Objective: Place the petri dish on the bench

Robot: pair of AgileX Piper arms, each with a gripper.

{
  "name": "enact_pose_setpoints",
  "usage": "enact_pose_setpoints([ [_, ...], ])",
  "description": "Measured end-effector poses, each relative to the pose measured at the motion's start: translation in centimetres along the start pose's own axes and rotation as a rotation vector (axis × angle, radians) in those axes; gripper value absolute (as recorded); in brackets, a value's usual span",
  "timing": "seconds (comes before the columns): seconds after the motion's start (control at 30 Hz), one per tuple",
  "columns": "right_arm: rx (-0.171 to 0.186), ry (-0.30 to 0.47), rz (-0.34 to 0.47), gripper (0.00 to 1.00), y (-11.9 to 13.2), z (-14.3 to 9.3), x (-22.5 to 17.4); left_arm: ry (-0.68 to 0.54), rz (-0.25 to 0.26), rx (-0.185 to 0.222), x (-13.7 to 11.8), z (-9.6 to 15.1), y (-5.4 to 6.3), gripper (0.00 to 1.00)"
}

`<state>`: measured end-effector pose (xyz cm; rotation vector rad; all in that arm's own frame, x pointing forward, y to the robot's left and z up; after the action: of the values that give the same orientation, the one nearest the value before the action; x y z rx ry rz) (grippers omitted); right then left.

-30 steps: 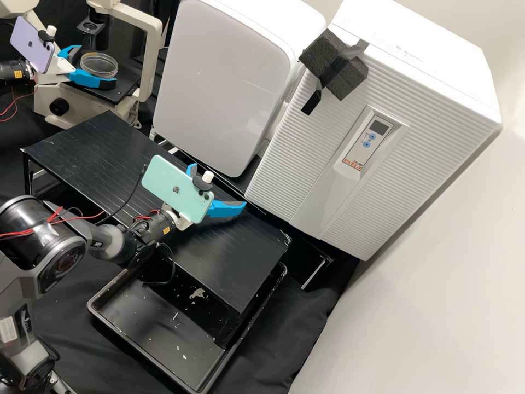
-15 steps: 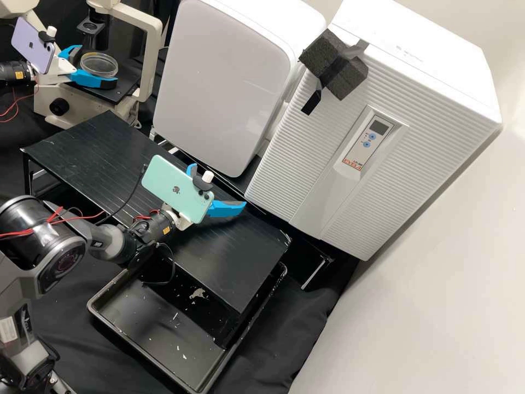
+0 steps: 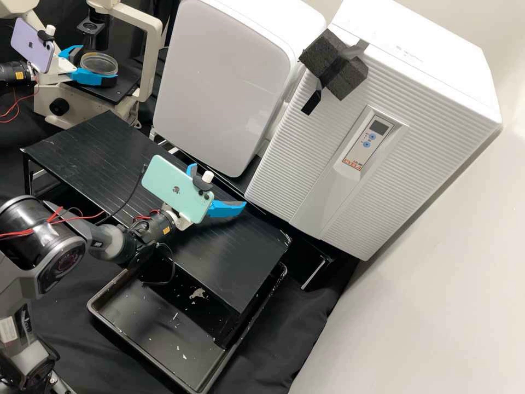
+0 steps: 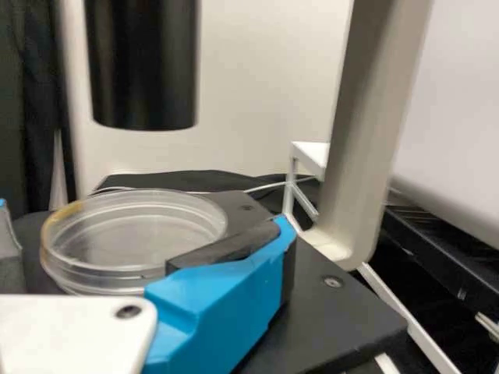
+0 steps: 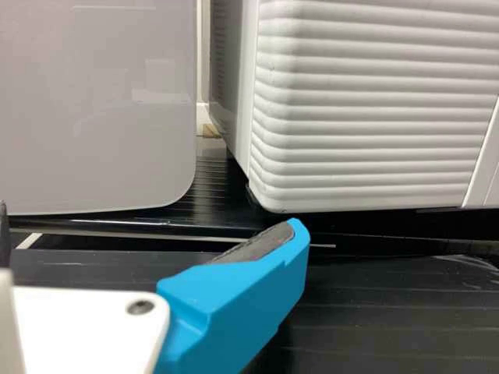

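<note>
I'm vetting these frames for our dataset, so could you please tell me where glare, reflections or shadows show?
High view: a bright glow on the wall, and a soft shadow beside the ribbed white cabinet; left wrist view: pale glints on the clear petri dish; right wrist view: faint reflections on the glossy grey panel.

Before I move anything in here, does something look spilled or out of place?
Two things: the black tray holds scattered pale flecks and a whitish patch, like residue or debris. Also, dark foam is strapped with tape onto the ridged white unit, which looks improvised.
</note>
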<state>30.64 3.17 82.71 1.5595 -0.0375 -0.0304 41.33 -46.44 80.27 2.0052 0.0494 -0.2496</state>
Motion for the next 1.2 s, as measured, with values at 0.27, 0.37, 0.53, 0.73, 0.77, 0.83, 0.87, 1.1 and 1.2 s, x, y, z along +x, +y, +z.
enact_pose_setpoints([
  [0.27, 0.000, 0.000, 0.000, 1.00, 0.00, 0.00, 0.00, 0.000, 0.000, -0.001, 0.00, 0.00, 0.00, 0.00],
  [0.37, 0.000, 0.000, 0.000, 1.00, 0.00, 0.00, 0.00, -0.002, 0.006, -0.002, -0.04, -0.04, 0.03, 0.00],
  [0.53, 0.000, 0.000, 0.000, 1.00, 0.00, 0.00, 0.00, 0.000, 0.007, -0.004, -0.04, -0.06, 0.05, 0.00],
  [0.73, 0.000, 0.000, 0.000, 1.00, 0.00, 0.00, 0.00, 0.002, 0.008, -0.007, -0.04, -0.08, 0.05, 0.00],
  [0.77, 0.000, 0.000, 0.000, 1.00, 0.00, 0.00, 0.00, 0.002, 0.008, -0.007, -0.04, -0.08, 0.05, 0.00],
  [0.83, 0.000, 0.000, 0.000, 1.00, 0.00, 0.00, 0.00, 0.002, 0.008, -0.007, -0.04, -0.08, 0.05, 0.00],
  [0.87, 0.000, 0.000, 0.000, 1.00, 0.00, 0.00, 0.00, 0.002, 0.008, -0.007, -0.04, -0.08, 0.05, 0.00],
  [1.1, 0.000, 0.000, 0.000, 1.00, 0.00, 0.00, 0.00, 0.000, 0.008, -0.005, -0.04, -0.06, 0.06, 0.00],
  [1.2, 0.000, 0.000, 0.000, 1.00, 0.00, 0.00, 0.00, -0.001, 0.010, -0.003, -0.08, -0.11, 0.05, 0.00],
])
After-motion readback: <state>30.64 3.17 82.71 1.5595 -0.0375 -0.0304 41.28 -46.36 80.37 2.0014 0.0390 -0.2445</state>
